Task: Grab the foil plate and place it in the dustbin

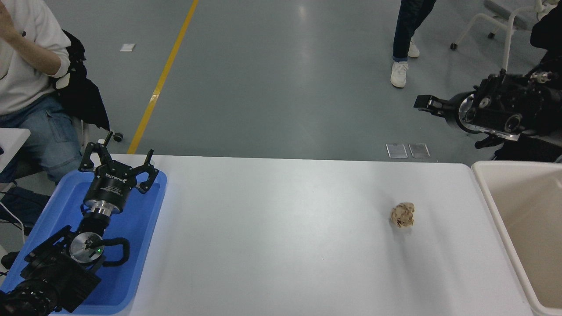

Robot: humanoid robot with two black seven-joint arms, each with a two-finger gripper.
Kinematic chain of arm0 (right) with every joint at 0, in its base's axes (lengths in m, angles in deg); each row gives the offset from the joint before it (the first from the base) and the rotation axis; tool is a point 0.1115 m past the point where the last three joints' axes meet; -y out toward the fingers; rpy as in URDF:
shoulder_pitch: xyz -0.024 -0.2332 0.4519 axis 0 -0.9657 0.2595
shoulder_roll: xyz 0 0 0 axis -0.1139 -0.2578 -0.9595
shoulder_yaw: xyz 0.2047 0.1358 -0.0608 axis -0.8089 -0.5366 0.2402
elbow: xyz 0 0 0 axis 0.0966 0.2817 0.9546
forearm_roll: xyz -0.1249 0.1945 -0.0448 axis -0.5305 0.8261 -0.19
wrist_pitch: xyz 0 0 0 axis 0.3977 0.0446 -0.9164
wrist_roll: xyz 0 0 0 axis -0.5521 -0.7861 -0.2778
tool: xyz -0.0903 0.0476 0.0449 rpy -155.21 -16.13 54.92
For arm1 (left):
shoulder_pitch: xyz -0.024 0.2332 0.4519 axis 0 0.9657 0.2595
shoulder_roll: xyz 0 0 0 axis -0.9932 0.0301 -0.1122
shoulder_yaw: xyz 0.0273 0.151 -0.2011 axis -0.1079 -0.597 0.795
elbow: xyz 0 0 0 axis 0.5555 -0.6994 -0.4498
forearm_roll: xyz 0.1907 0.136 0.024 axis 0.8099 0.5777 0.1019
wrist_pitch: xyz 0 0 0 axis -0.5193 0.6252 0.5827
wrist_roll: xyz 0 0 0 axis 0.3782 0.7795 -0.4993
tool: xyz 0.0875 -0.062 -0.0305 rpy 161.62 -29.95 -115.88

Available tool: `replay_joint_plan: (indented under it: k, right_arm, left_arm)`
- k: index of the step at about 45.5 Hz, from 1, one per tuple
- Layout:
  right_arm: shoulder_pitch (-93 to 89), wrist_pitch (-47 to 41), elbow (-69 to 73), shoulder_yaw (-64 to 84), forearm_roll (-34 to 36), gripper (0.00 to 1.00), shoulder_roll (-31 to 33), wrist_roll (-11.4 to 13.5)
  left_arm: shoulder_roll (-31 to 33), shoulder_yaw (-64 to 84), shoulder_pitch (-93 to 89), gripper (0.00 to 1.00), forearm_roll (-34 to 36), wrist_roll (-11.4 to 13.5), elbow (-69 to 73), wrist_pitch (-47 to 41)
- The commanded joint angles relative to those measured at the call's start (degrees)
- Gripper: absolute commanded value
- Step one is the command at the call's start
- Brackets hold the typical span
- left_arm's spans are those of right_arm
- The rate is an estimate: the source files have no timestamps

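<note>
Right claw (428, 105) high beyond the bench (285, 228), fingers hard to make out; smooth beige dustbin (485, 188) below it. Foil plate unseen. Left claw (118, 164) splayed wide.

We see bright, even overhead light, with pale glare streaks on the grey floor (303, 17) and soft sheen on the white table (285, 228). Shadows are faint, and focus is sharp throughout.

Dustbin (485, 186) cut off by right and bottom edges. Right gripper (428, 104) seen side-on; finger spread apparently indeterminable. Seated person (26, 83) cropped at left edge.
</note>
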Motion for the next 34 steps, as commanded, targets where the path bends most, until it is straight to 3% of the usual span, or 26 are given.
replay_joint_plan:
  k: [1, 8, 34]
  right_arm:
    - [14.1, -21.3, 12.5, 6.9, -1.2, 1.0, 5.0, 0.1]
    - [21.7, -31.0, 19.7, 11.0, -4.3, 1.0, 7.7, 0.3]
    - [30.3, -31.0, 26.5, 11.7, -6.9, 1.0, 9.2, 0.3]
  left_arm:
    - [0.0, 0.0, 0.0, 1.0, 0.0, 0.0, 0.0, 0.0]
    - [0.0, 0.0, 0.0, 1.0, 0.0, 0.0, 0.0, 0.0]
    - [0.0, 0.0, 0.0, 1.0, 0.0, 0.0, 0.0, 0.0]
